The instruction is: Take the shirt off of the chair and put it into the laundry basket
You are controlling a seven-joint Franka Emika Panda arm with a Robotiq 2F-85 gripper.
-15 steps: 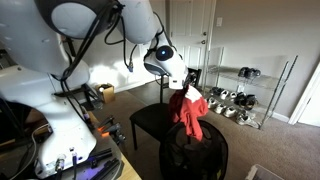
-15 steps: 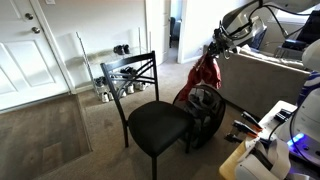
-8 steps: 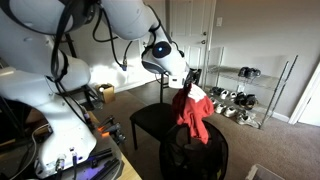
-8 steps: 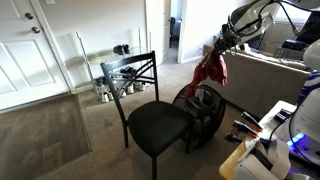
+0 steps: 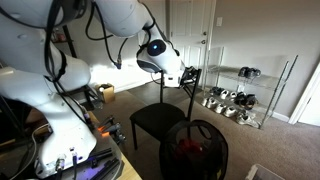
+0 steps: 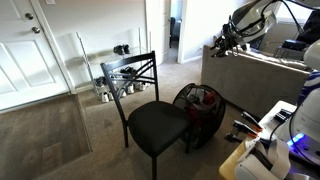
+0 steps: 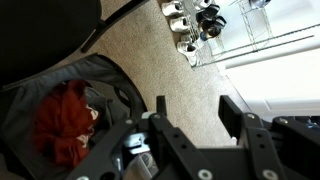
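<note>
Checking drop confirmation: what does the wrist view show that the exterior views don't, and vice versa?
Wrist only: the gripper with its fingers spread and nothing between them, looking down on the shirt crumpled inside the laundry basket.
Exterior only: the whole chair with a bare seat, the arm above the basket, and a white door.
Shared: the red shirt in the basket, and the shoe rack beyond it.
</note>
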